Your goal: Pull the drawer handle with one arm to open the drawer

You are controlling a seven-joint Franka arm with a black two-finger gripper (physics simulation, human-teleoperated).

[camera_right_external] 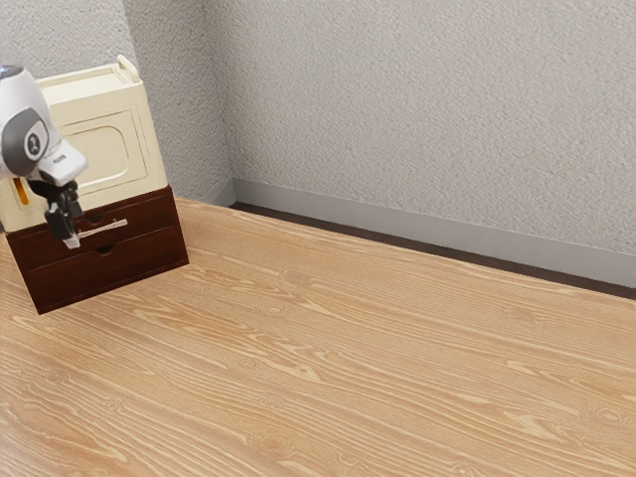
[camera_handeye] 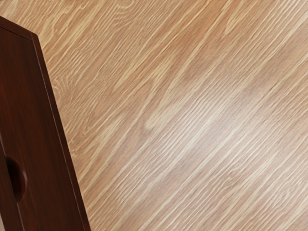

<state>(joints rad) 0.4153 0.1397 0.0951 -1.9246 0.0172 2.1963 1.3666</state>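
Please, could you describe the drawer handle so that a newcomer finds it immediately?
On the wood-grained table stands a dark brown two-drawer chest beneath a cream box. Across the front of its upper drawer runs the slim, pale bar handle. The lower drawer has only a rounded notch.

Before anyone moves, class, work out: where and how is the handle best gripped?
Probably at mid-length, approaching from in front of the drawer and closing from above and below: the handle is a slim bar running lengthwise across its front.
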